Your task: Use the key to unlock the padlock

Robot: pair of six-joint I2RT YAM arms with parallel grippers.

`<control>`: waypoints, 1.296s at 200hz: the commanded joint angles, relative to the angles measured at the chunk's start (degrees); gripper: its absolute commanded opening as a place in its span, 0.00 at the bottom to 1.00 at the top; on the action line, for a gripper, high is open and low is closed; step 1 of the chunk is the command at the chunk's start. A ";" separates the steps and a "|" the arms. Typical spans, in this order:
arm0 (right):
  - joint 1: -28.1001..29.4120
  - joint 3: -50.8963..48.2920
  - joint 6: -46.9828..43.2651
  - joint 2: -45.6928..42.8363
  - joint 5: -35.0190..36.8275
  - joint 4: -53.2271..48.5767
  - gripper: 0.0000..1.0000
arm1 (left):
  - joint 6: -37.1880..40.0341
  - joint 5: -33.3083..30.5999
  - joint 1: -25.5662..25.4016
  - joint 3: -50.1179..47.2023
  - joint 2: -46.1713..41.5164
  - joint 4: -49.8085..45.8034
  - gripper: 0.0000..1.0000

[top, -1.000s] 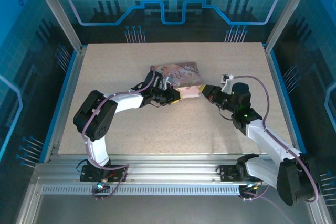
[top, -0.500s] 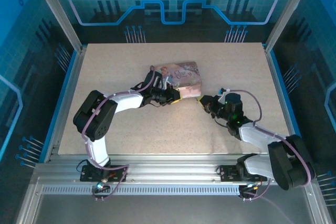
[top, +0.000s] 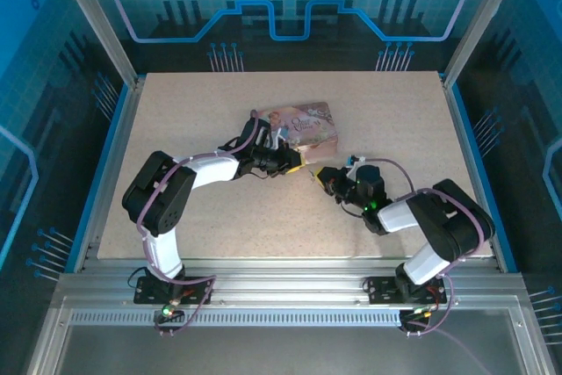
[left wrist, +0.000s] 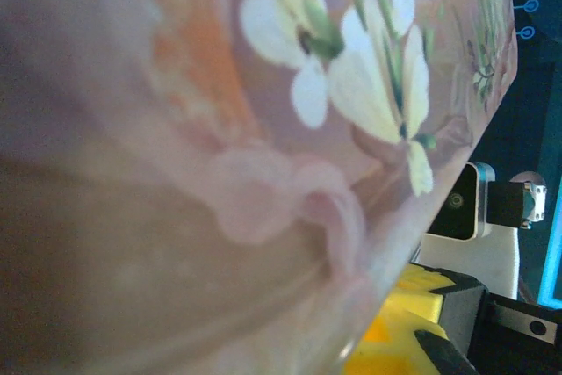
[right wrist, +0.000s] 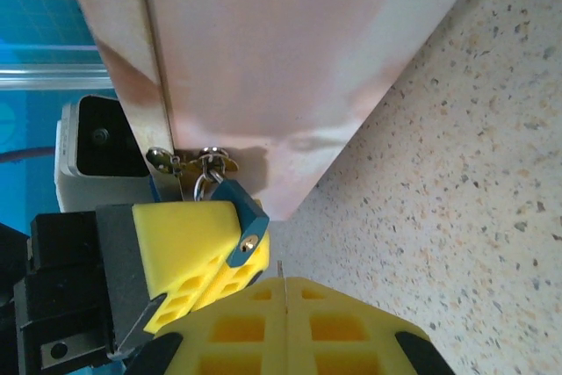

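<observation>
The small blue padlock (right wrist: 243,217) hangs from a metal hasp (right wrist: 204,164) at the corner of the pink printed box (top: 306,122). My left gripper (top: 296,164) is shut on the padlock, its yellow fingers (right wrist: 180,239) pressed around the lock body. The brass keyhole faces my right gripper (right wrist: 281,285), which is shut on the key (right wrist: 280,270). Just a thin tip of the key pokes out between the yellow pads. That tip sits a short gap below and to the right of the keyhole. In the top view the right gripper (top: 321,176) is just right of the left one.
The pink box (right wrist: 281,50) lies on the speckled table (right wrist: 457,173), with free table to its right. Aluminium posts and blue panels wall the table (top: 219,226) on three sides. The left wrist view has the box (left wrist: 219,129) up close, with a yellow finger (left wrist: 408,322) at lower right.
My right arm has folded in and swung its gripper left and nearer, from the box's right corner to just in front of the padlock. The left arm has stayed still.
</observation>
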 commanded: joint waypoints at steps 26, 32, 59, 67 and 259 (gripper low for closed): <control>1.48 -0.47 2.89 6.50 2.36 15.83 0.00 | -3.51 4.42 0.32 1.35 -2.00 1.78 0.12; 1.62 -0.32 3.09 7.03 2.51 16.44 0.00 | -3.68 4.35 0.28 1.44 -2.00 1.93 0.12; 2.04 -0.44 3.79 8.81 3.20 20.19 0.00 | -4.47 4.25 0.28 1.67 -1.78 2.37 0.12; 2.03 -0.46 3.95 9.02 3.50 20.24 0.00 | -4.68 4.31 0.32 1.71 -1.73 2.55 0.12; 2.92 1.99 3.38 10.77 3.53 20.24 0.00 | -6.29 5.30 0.36 1.54 -0.85 4.60 0.13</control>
